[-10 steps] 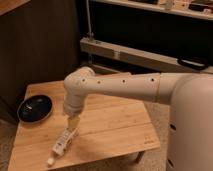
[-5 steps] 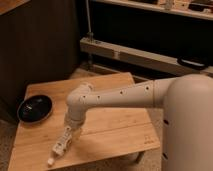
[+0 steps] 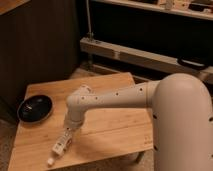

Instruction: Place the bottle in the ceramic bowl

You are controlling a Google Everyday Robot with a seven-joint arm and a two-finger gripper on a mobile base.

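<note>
Our claw [image 3: 65, 138] hangs low over the front left part of the table [image 3: 117, 136], pointing down and to the left. It is above the upper end of the bottle [image 3: 58, 149]; we cannot tell whether it is clenched on the bottle or not. The bottle is slim, white and plastic, with a faint printed label. It slants away from the claw in line with it, and its small white cap [image 3: 50, 162] is lowest, close to the table's front edge. We cannot tell whether the cap touches the wood. The table is pale planked wood with a matte grain and a straight, square edge. Above the claw our arm [image 3: 115, 97] is a smooth, off-white tube with a rounded elbow and a row of small dark dots. It runs rightwards into the large, rounded shell of our body [image 3: 185, 130]. Farther back at the table's left edge sits the ceramic bowl [image 3: 35, 108], round, shallow and glossy black, well apart from the bottle and holding nothing we can see. Behind the table stand a dark wooden panel [image 3: 40, 45] and a pale metal rail [image 3: 140, 55].
</note>
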